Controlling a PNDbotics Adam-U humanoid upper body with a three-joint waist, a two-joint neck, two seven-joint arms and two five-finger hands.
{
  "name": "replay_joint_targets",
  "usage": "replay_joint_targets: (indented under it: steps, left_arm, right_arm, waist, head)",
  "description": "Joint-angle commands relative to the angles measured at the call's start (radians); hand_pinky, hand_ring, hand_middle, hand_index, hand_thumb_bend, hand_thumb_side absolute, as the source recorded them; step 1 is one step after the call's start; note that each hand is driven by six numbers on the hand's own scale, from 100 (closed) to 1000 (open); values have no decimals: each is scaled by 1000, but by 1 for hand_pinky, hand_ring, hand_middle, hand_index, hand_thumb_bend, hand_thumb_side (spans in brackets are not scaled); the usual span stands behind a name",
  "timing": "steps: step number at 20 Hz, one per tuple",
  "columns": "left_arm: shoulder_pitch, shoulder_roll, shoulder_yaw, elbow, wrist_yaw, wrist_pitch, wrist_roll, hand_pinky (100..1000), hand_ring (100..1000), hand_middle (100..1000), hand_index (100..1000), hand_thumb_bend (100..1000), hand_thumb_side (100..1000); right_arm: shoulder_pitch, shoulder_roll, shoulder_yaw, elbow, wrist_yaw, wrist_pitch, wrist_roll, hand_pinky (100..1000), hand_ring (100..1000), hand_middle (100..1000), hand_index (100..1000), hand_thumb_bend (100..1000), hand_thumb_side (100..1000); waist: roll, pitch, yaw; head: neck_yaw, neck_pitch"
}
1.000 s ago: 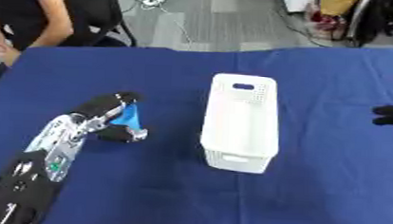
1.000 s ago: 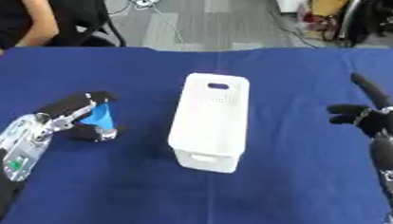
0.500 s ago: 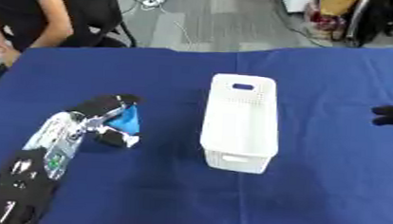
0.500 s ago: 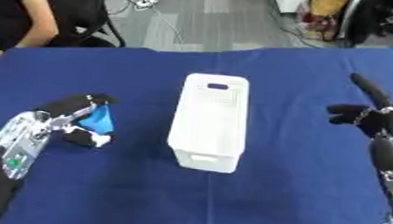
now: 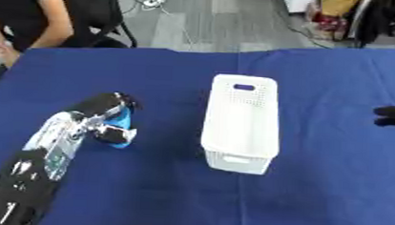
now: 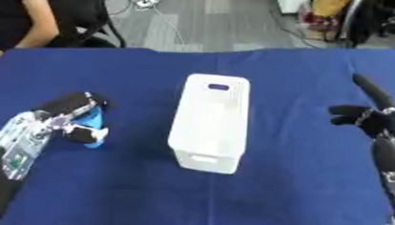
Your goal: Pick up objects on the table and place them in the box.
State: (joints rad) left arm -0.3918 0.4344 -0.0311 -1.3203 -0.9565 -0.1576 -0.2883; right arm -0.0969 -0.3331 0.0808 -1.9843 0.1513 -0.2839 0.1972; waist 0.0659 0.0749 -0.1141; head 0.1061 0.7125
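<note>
A bright blue object (image 5: 122, 128) lies on the blue table left of the white perforated box (image 5: 241, 122). My left hand (image 5: 103, 115) lies over it, fingers and thumb curled around it, so most of its shape is hidden. The box stands lengthwise in the middle, a slot handle at its far end; I can see into it. My right hand (image 6: 369, 115) hovers at the right edge, well clear of the box, fingers straight and thumb pointing left.
The blue cloth (image 5: 172, 189) covers the whole table. A seated person in black (image 5: 30, 11) is beyond the far left corner, touching nothing. Cables and chairs lie on the grey floor beyond the far edge.
My left hand has closed further around the blue object. The right hand and the box have stayed put.
</note>
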Motion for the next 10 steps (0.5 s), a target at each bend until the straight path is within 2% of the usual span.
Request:
replay_joint_targets:
  steps: [1, 6, 10]
  left_arm:
    - [-10, 29, 8, -11, 20, 10, 31, 100, 100, 350, 405, 100, 340]
    - [-9, 29, -1, 3, 30, 1, 15, 100, 100, 285, 291, 100, 358]
    - [-9, 28, 0, 6, 34, -5, -1, 100, 100, 278, 268, 100, 360]
  right_arm:
    - [-7, -7, -3, -16, -3, -1, 1, 673, 735, 986, 1000, 522, 1000]
    - [-7, -7, -4, -16, -3, -2, 1, 673, 735, 986, 1000, 522, 1000]
    - [-7, -7, -4, -16, -3, -2, 0, 674, 735, 986, 1000, 522, 1000]
  waist:
    - [-3, -11, 0]
    - [-3, -11, 0]
    - [-3, -11, 0]
  head:
    - [-2, -6]
    - [-2, -7]
    - [-2, -7]
